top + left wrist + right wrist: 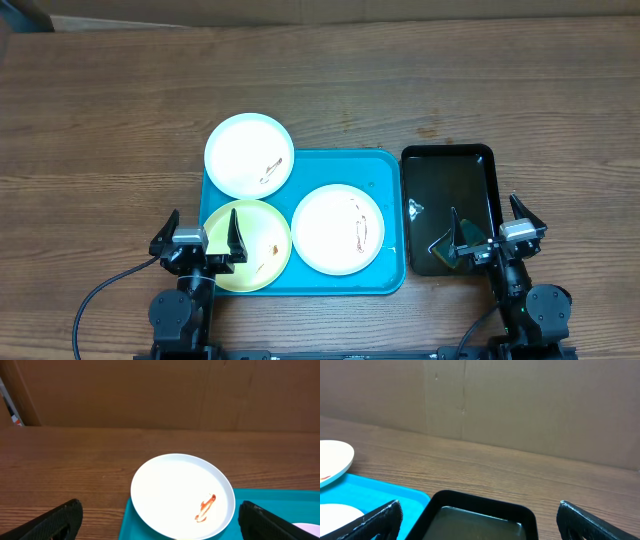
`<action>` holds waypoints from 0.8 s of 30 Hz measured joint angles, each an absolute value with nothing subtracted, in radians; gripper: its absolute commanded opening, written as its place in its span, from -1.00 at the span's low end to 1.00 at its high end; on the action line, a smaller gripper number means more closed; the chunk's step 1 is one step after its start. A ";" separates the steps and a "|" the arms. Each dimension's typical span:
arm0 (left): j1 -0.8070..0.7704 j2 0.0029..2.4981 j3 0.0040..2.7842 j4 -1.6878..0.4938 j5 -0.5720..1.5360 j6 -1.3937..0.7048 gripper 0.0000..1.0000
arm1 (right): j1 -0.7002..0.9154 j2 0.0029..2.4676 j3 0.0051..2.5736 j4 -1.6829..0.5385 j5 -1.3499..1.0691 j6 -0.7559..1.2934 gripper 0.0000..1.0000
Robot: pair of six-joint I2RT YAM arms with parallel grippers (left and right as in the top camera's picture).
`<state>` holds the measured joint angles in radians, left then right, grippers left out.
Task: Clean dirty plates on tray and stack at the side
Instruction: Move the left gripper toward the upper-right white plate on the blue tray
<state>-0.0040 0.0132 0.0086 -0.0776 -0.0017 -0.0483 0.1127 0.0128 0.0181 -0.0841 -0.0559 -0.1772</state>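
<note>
- On the wooden table [120,100], toward its near edge, the turquoise tray [388,168] lies flat with its long side running left to right.
- Far white plate [249,154]: rests over the tray's far-left corner, partly overhanging the table. It has a reddish-brown smear on its near-right part.
- Pale yellow plate [262,240]: flat in the tray's near-left corner, with small brown marks on its right half.
- Second white plate [338,228]: flat in the tray's right half, just beside the yellow one, with a brown streak toward its right side.
- Black tray [447,175]: directly right of the turquoise tray, edges touching or nearly so.
- Left gripper [203,236]: jaws spread wide and grasping nothing, above the yellow plate's left edge.
- Right gripper [490,227]: jaws spread wide with nothing between them, above the black tray's near-right end.
</note>
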 measured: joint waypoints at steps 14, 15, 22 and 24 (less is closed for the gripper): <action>-0.004 0.013 0.015 -0.062 -0.001 -0.096 1.00 | 0.113 0.013 0.018 -0.084 -0.056 -0.177 1.00; -0.004 0.013 0.023 -0.068 -0.001 -0.118 1.00 | 0.113 0.013 0.018 -0.084 -0.056 -0.177 1.00; -0.004 0.108 0.296 -0.188 0.033 -0.204 1.00 | 0.113 0.013 0.018 -0.083 -0.056 -0.177 1.00; -0.002 0.192 0.437 -0.259 0.084 -0.211 1.00 | 0.113 0.013 0.018 -0.084 -0.056 -0.178 1.00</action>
<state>-0.0021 0.1917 0.4370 -0.2588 0.0845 -0.2111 0.1127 0.0128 0.0181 -0.0841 -0.0559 -0.1776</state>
